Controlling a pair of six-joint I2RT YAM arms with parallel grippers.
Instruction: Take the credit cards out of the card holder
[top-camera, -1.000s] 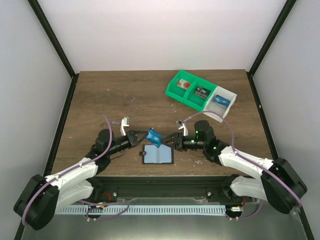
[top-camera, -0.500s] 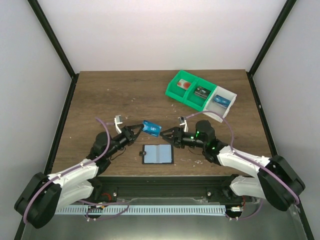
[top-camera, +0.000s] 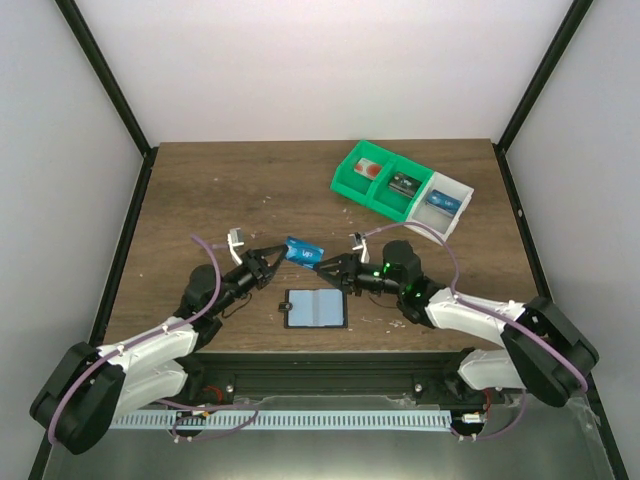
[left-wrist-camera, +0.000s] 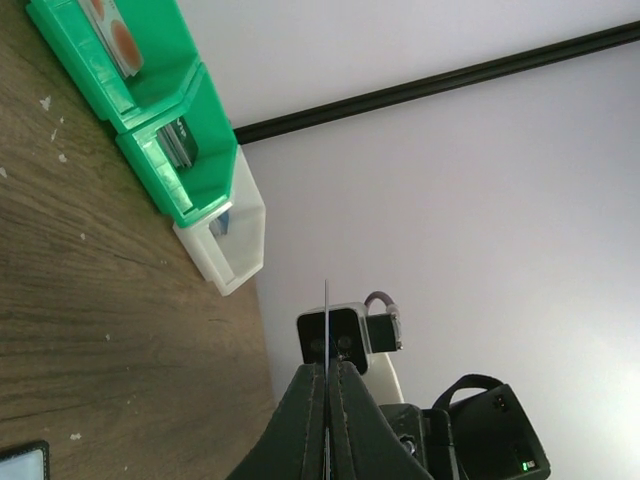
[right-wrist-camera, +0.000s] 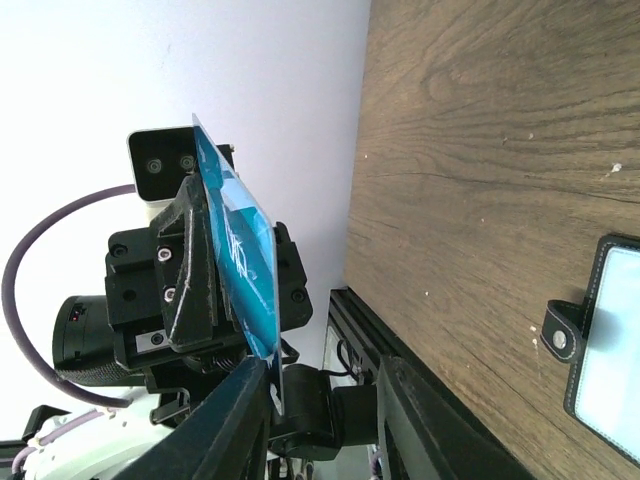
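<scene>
The card holder (top-camera: 314, 308) lies open and flat on the table near the front edge, showing two pale blue-grey panels; its tab shows in the right wrist view (right-wrist-camera: 572, 338). My left gripper (top-camera: 277, 257) is shut on a blue credit card (top-camera: 303, 251) and holds it above the table behind the holder. In the left wrist view the card (left-wrist-camera: 326, 320) is edge-on between the shut fingers (left-wrist-camera: 305, 400). My right gripper (top-camera: 326, 266) is open, right beside the card. In the right wrist view the card (right-wrist-camera: 240, 262) has its lower corner just inside my right gripper's (right-wrist-camera: 325, 405) open jaws.
A green-and-white compartment bin (top-camera: 352, 179) stands at the back right with a card in each of three compartments; it also shows in the left wrist view (left-wrist-camera: 150, 100). The table's front rail (right-wrist-camera: 365, 330) runs close below the holder.
My left gripper lifted the blue card up and away from the card holder. My right gripper moved left toward the card, its open jaws now at the card's corner.
</scene>
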